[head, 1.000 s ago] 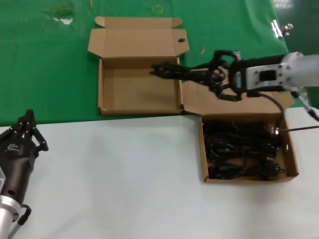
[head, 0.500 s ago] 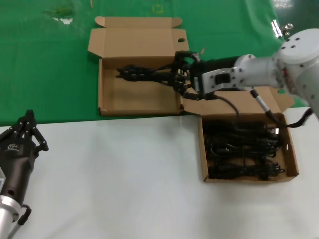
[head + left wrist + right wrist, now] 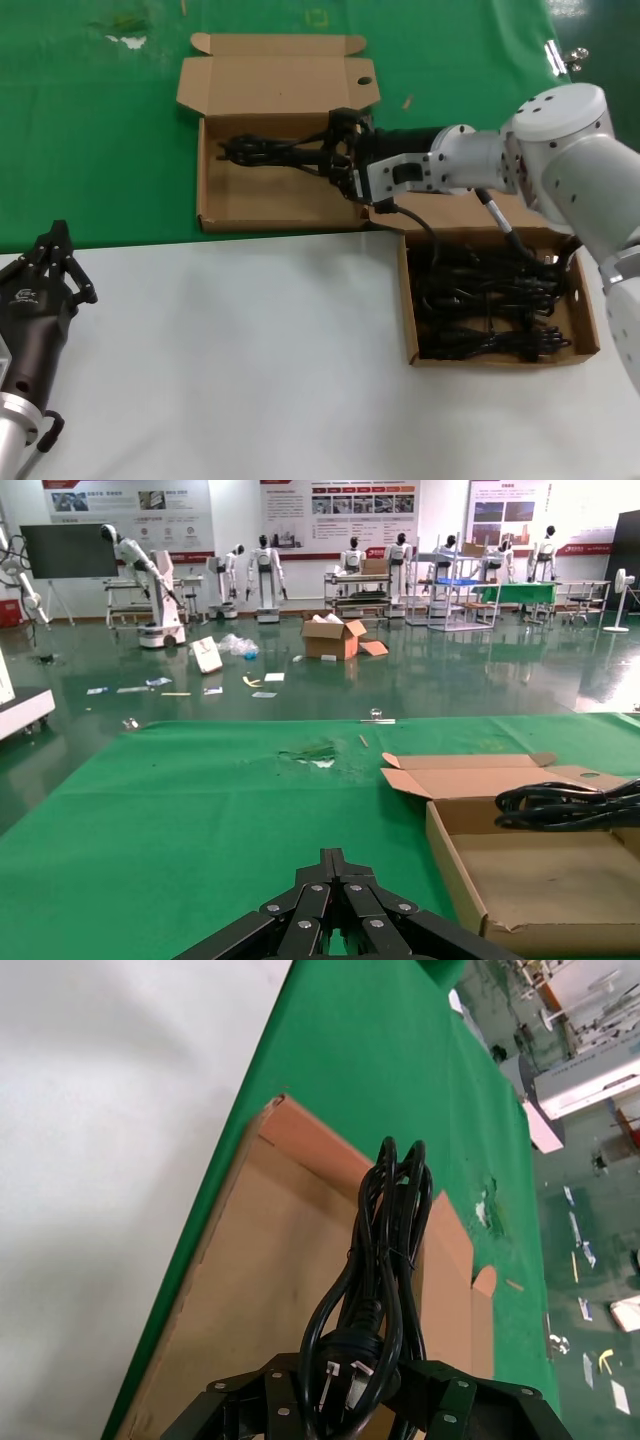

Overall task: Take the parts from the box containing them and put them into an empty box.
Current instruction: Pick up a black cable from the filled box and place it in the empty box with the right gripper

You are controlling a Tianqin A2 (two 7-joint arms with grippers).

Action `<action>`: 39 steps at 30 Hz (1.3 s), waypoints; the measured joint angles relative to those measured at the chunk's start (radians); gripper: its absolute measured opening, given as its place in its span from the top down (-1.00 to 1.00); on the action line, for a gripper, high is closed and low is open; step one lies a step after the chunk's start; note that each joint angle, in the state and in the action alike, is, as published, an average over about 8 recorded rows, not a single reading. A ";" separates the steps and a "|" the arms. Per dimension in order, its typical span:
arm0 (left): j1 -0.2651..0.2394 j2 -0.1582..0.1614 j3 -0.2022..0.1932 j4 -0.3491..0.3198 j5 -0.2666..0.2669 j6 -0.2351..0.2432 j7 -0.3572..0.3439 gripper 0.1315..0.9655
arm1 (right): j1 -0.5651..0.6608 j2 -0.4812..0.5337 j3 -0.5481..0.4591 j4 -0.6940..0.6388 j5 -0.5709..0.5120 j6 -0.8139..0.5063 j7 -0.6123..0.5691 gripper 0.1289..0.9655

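My right jaws point(image 3: 340, 152) are clamped on one black cord bundle point(image 3: 275, 152), right at its plug end. I hold it out flat over the empty box point(image 3: 215, 205), which sits on the green mat point(image 3: 90, 130) at the far side of the bench point(image 3: 230, 360). The cord's looped end points toward my left, above the far half of the box. I can't tell if it touches the box floor yet. In my right wrist view the bundle point(image 3: 385, 1250) sticks straight out from between the jaw tips, w/ the plug's prongs showing near the grip, and brown cardboard point(image 3: 270, 1290) under it.

The empty box has its flap lid point(image 3: 275, 80) folded back, w/ a small round hole point(image 3: 364, 81) near one corner.

The box w/ the rest of the cords point(image 3: 583, 325) sits on my right, half on the green mat, half on the white part of the bench. More black cords point(image 3: 485, 305) lie packed inside it in rows. My right arm reaches across above its back edge.

My left jaws point(image 3: 55, 262) are parked low on my left, above the white part of the bench, far from both boxes. They're pressed together, holding nothing. My left wrist view shows the held cord point(image 3: 565, 805) over the far side of the empty box point(image 3: 455, 865).
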 joint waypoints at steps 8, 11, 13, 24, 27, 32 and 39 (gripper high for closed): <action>0.000 0.000 0.000 0.000 0.000 0.000 0.000 0.98 | -0.017 -0.021 0.028 -0.014 0.016 0.069 -0.073 0.87; 0.000 0.000 0.000 0.000 0.000 0.000 0.000 0.98 | -0.025 -0.029 0.037 -0.016 0.022 0.095 -0.099 0.87; 0.000 0.000 0.000 0.000 0.000 0.000 0.000 0.98 | -0.029 -0.033 0.042 -0.017 0.024 0.112 -0.112 0.87; 0.000 0.000 0.000 0.000 0.000 0.000 0.000 0.98 | -0.045 -0.050 0.075 -0.020 0.046 0.183 -0.181 0.87; 0.000 0.000 0.000 0.000 0.000 0.000 0.000 0.98 | -0.047 -0.054 0.087 -0.020 0.055 0.194 -0.203 0.84; 0.000 0.000 0.000 0.000 0.000 0.000 0.000 0.98 | -0.049 -0.059 0.101 -0.021 0.066 0.207 -0.227 0.78; 0.000 0.000 0.000 0.000 0.000 0.000 0.000 0.98 | -0.052 -0.061 0.105 -0.021 0.066 0.213 -0.233 0.70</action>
